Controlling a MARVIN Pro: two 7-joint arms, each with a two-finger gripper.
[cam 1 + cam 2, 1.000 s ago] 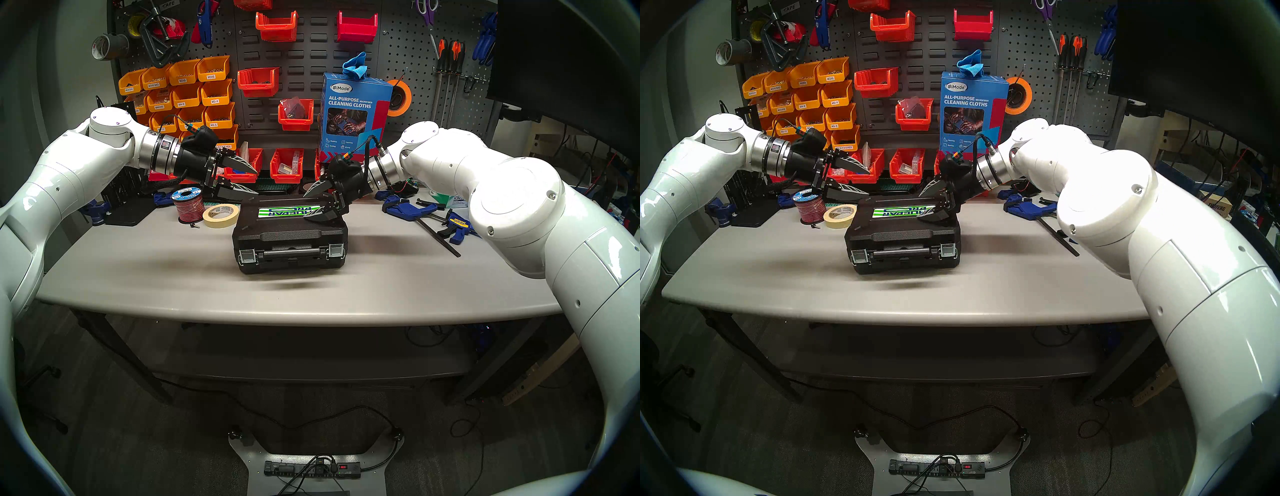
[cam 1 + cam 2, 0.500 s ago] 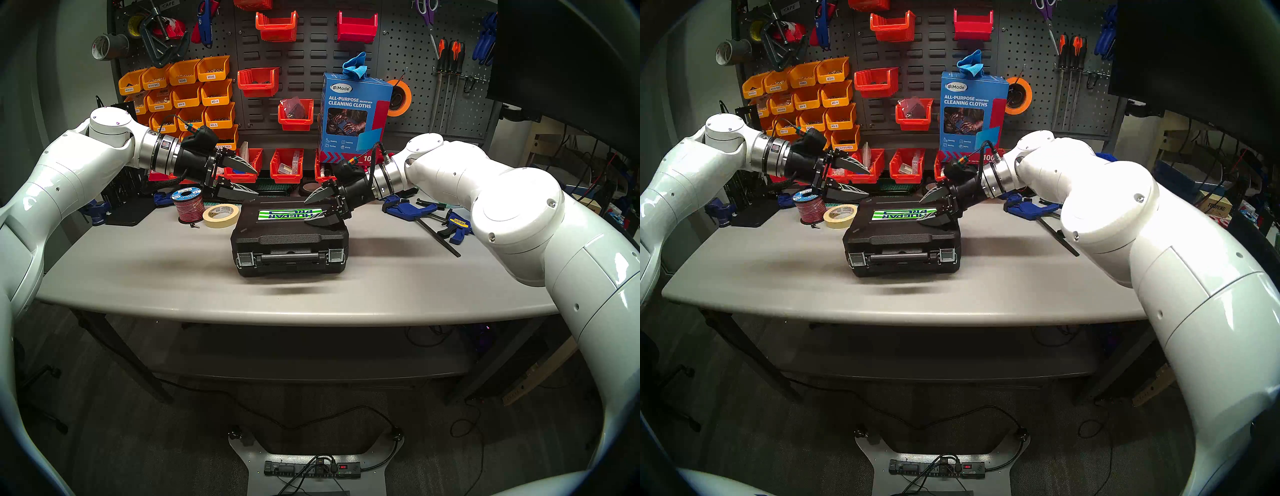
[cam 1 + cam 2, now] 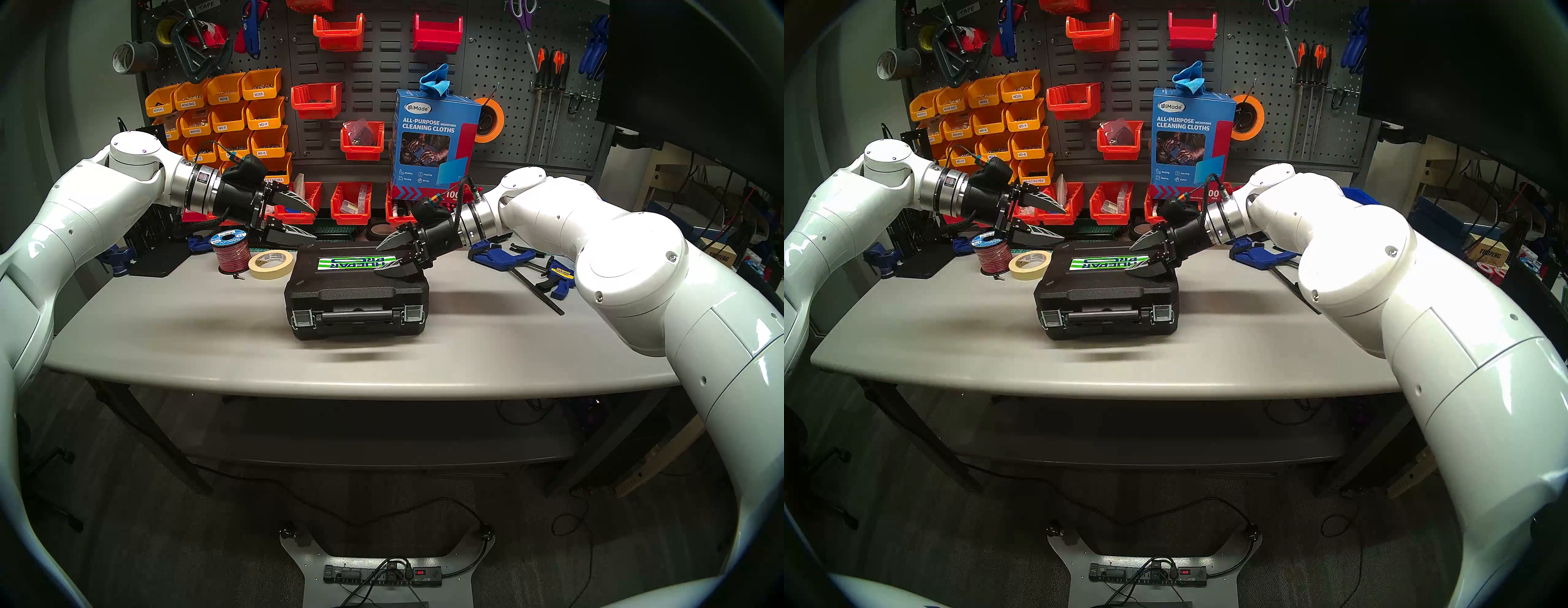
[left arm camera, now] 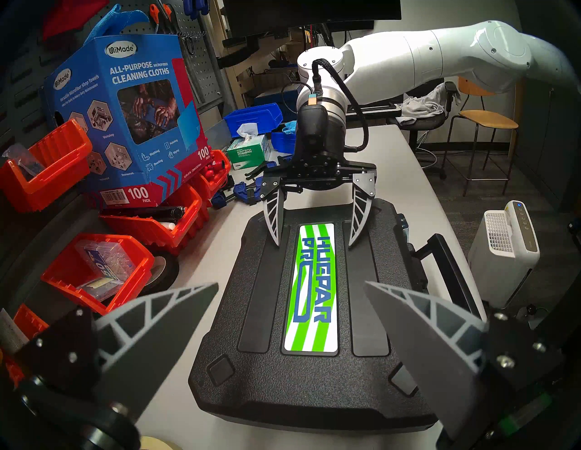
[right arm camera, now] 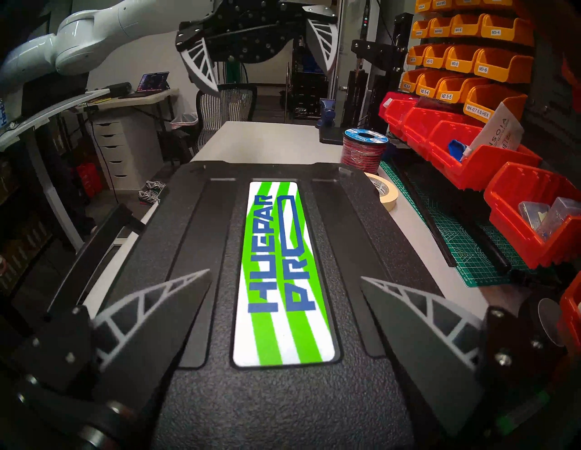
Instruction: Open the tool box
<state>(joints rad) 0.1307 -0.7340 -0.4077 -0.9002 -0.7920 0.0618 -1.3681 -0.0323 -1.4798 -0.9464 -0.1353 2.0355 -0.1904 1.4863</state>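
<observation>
**My two pincers and the shut tool box**

The tool box point(image 3: 355, 293) sits flat near the middle of the gray table point(image 3: 169, 331). It is black and bumpy, and its lid is down. A green, white and blue label point(image 3: 356, 263) is on top. On the front side, facing me, I see two shiny latches point(image 3: 300, 318), one at each end of the black handle point(image 3: 355, 316). Both latches lie flat against the box.

My right pincer point(image 3: 388, 259) reaches in from the right, over the right end of the lid. Its fingers are spread wide, one on each side of the label, and they hold nothing. The lower finger is right at the lid, but I cannot tell if it touches.

My left pincer point(image 3: 312, 220) hangs in the air past the left end of the box, above the back of the table. It is wide apart too, and empty. It does not touch the box.

A roll of tape point(image 3: 270, 264) and a spool of red wire point(image 3: 230, 252) sit just left of the box. Blue clamps point(image 3: 505, 257) lie off to the right.
</observation>
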